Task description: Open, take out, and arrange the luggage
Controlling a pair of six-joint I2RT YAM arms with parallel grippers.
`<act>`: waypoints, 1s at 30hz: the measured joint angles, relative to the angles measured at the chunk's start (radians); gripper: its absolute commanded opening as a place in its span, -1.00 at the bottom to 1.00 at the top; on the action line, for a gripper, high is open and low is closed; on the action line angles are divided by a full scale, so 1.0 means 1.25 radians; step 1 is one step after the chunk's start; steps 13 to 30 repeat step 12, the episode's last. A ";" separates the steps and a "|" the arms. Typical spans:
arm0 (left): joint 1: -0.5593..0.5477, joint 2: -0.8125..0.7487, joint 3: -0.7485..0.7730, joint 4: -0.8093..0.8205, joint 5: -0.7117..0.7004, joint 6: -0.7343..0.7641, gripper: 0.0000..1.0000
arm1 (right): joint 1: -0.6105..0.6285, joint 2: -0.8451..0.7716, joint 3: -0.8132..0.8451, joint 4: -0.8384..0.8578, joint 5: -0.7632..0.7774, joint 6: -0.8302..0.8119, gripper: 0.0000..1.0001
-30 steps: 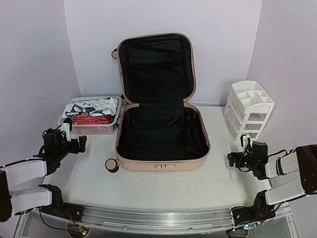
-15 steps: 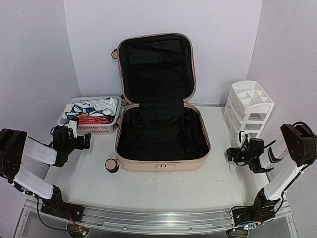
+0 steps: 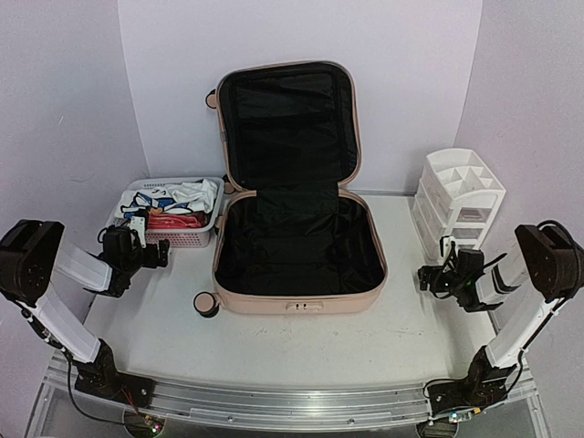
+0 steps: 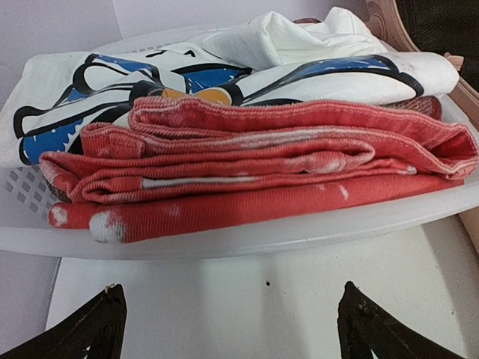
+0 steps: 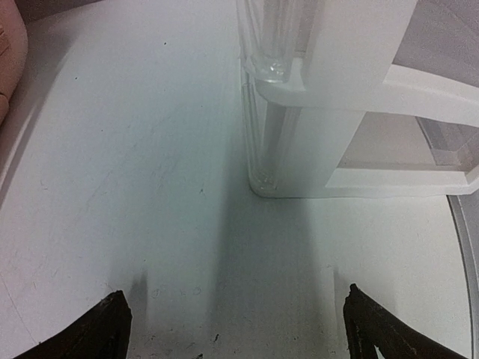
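The luggage (image 3: 297,306) lies open in the middle of the table. Its lid stands upright against the back wall, and only black lining shows in both halves. Its peach shell shows at the edge of the left wrist view (image 4: 385,19) and the right wrist view (image 5: 9,52). My left gripper (image 3: 151,245) hovers low and open just in front of the white basket (image 3: 182,239), with nothing between its fingers (image 4: 230,299). My right gripper (image 3: 436,263) is open and empty (image 5: 236,299) above bare table, facing the drawer organizer's (image 3: 461,196) near corner.
The basket (image 4: 262,235) holds a folded red garment (image 4: 247,172) in front of white clothes with blue and black print (image 4: 224,75). The white organizer (image 5: 352,112) stands at the right, with clear drawers. A caster wheel (image 3: 207,304) sticks out at the luggage's front left corner.
Both arms have folded up and drawn their elbows inward. The left gripper has moved forward toward the basket and the right gripper toward the organizer. Both have stayed open.
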 measured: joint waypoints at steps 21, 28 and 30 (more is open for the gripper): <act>0.000 0.000 0.001 0.000 -0.006 0.000 0.99 | 0.000 0.000 0.001 -0.002 0.000 0.000 0.97; 0.000 0.000 0.001 0.000 -0.006 0.000 0.99 | 0.000 0.000 0.001 -0.002 0.000 0.000 0.97; 0.000 0.000 0.001 0.000 -0.006 0.000 0.99 | 0.000 0.000 0.001 -0.002 0.000 0.000 0.97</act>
